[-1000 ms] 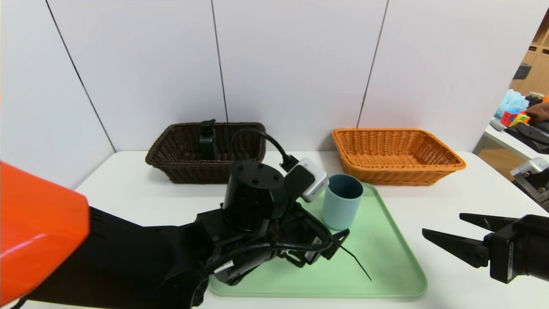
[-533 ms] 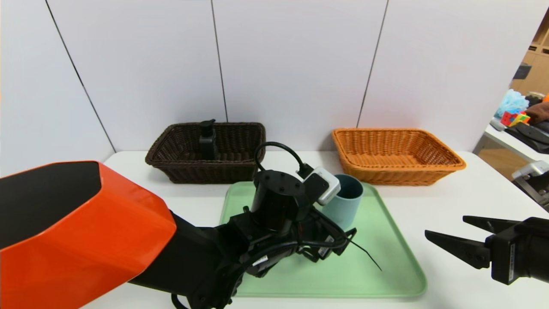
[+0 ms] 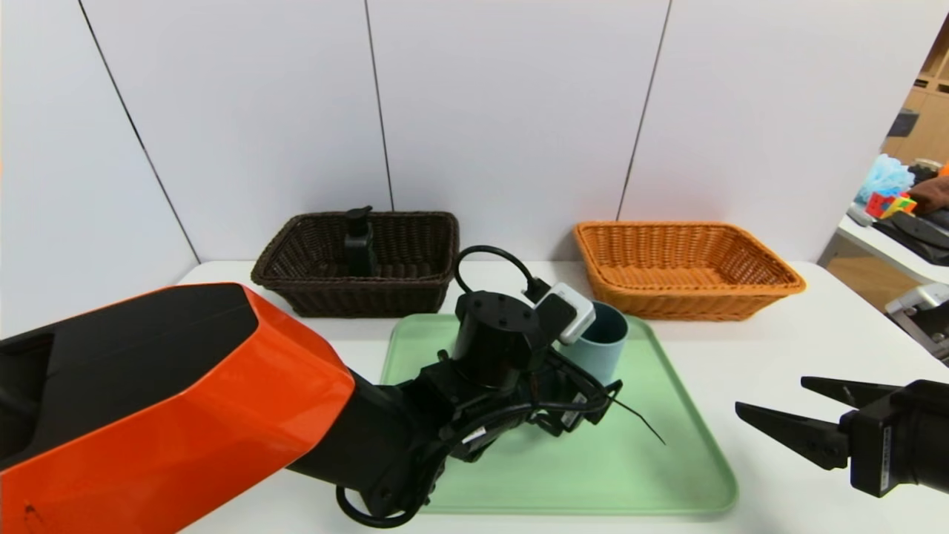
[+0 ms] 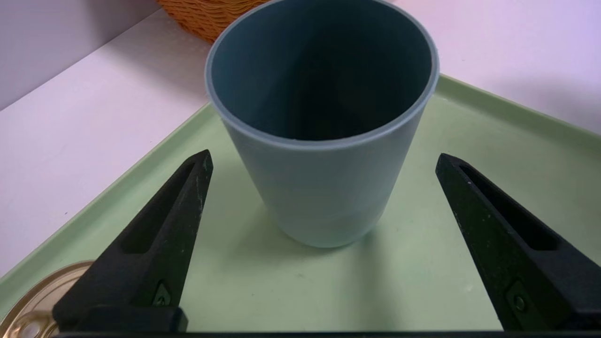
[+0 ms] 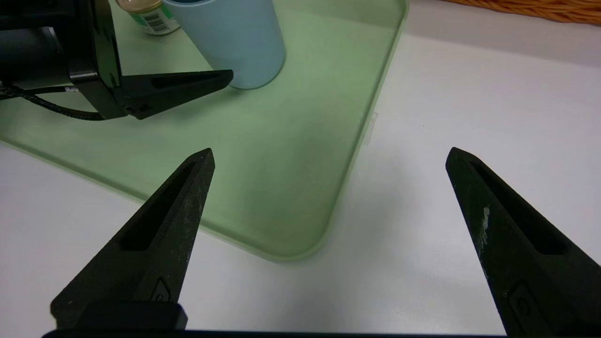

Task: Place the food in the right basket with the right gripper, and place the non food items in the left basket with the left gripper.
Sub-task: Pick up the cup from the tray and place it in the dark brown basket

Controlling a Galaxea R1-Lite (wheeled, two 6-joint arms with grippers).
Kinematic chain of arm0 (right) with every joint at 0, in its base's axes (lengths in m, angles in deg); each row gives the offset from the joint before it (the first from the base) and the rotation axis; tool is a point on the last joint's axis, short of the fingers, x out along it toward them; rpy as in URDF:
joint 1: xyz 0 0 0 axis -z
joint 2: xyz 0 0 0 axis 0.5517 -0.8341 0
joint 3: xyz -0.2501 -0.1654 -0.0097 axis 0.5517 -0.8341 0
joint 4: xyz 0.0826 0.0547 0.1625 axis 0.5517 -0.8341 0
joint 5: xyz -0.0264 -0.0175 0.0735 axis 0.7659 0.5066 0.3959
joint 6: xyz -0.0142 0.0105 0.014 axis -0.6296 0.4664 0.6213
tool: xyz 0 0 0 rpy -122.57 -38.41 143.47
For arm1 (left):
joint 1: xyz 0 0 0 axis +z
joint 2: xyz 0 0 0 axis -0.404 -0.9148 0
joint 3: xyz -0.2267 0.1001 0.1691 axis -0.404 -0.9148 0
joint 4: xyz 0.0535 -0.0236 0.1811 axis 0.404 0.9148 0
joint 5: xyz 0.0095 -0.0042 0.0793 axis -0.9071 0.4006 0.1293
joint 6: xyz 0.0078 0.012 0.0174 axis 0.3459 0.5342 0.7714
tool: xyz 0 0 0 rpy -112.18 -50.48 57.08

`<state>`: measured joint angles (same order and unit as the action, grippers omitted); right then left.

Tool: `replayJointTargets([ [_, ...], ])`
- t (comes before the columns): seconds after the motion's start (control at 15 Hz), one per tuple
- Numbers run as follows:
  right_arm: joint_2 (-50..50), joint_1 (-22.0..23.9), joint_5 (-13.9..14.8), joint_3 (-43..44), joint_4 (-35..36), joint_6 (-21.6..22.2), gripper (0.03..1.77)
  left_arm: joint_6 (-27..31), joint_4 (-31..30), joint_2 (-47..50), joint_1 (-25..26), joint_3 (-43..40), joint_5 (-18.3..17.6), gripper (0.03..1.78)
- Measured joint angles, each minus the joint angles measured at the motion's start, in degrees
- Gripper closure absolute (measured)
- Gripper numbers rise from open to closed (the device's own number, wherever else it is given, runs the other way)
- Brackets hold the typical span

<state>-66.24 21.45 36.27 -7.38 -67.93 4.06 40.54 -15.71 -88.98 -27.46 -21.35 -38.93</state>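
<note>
Spread wide, the left gripper (image 4: 321,162) has its fingers either side of the cup (image 4: 324,141) on the green tray (image 4: 422,277), not touching. Right gripper (image 5: 328,155) hangs open beside the tray.

Left tool (image 4: 324,162) nearer the cup (image 4: 324,141)

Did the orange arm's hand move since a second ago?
Yes. The left hand slid rightward over the green tray toward the blue cup, away from the dark basket.
</note>
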Motion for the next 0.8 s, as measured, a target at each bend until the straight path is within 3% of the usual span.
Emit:
replayJointTargets([
  [0.8,-0.4,0.0,-0.1,-0.2,0.1,0.0,0.10,-0.1,0.0,-4.6,0.0,5.7,0.0,0.12],
])
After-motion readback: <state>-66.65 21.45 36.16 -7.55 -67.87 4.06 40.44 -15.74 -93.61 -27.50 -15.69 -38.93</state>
